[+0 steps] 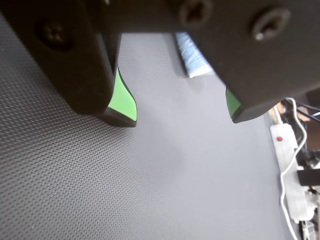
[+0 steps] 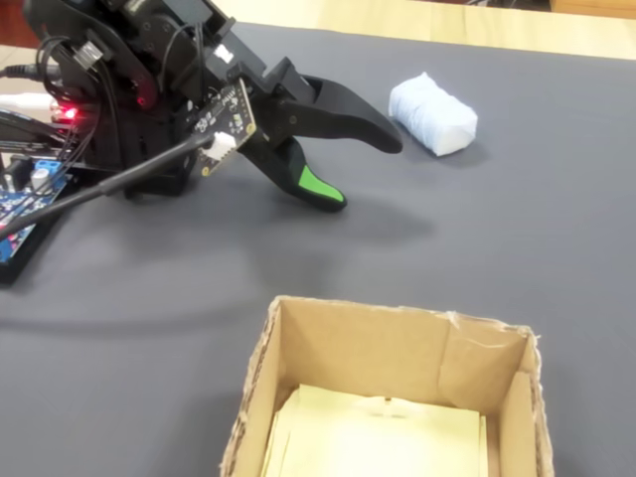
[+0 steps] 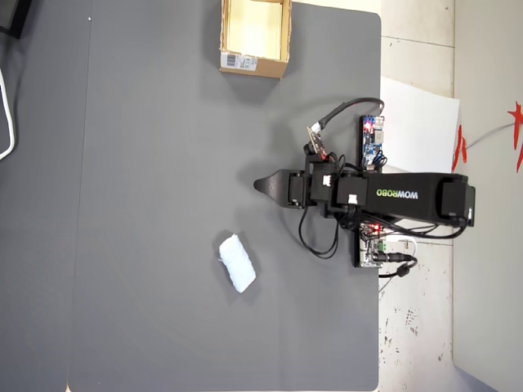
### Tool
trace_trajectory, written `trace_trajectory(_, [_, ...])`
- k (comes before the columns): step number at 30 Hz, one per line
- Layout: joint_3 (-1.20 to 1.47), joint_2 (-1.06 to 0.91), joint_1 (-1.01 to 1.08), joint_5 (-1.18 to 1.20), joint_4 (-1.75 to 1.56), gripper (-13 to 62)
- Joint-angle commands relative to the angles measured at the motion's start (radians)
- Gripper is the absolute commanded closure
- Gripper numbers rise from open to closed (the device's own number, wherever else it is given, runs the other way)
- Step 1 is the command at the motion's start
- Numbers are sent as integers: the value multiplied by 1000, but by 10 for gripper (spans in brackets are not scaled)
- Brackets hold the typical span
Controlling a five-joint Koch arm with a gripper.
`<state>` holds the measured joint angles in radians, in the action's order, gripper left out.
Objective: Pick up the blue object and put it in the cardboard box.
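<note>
The blue object [image 2: 432, 114] is a pale, whitish-blue soft block lying on the dark mat, apart from the arm. From above, the blue object [image 3: 237, 263] lies below and left of the gripper [image 3: 263, 185]. In the fixed view my gripper [image 2: 363, 171] hovers over the mat, open and empty, left of the block. In the wrist view the gripper [image 1: 180, 115] shows green-padded jaws spread wide, with the blue object [image 1: 195, 57] ahead beyond the right jaw. The cardboard box [image 2: 358, 348] stands open at the near edge of the fixed view. From above, the cardboard box [image 3: 245, 64] is at the mat's top.
A white paper sheet [image 3: 421, 122] lies off the mat beside the arm's base. Circuit boards [image 3: 373, 140] and cables sit there too. A white power strip [image 1: 285, 145] lies past the mat's right edge. Pale paper [image 2: 378, 437] lines the box's bottom.
</note>
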<state>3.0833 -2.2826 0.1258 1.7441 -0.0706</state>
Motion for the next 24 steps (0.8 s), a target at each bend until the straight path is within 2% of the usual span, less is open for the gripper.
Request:
trace_trajectory(1, [35,-87,-2,3,60,148])
trace_trajectory(24, [35,-87,-38,-9,126,150])
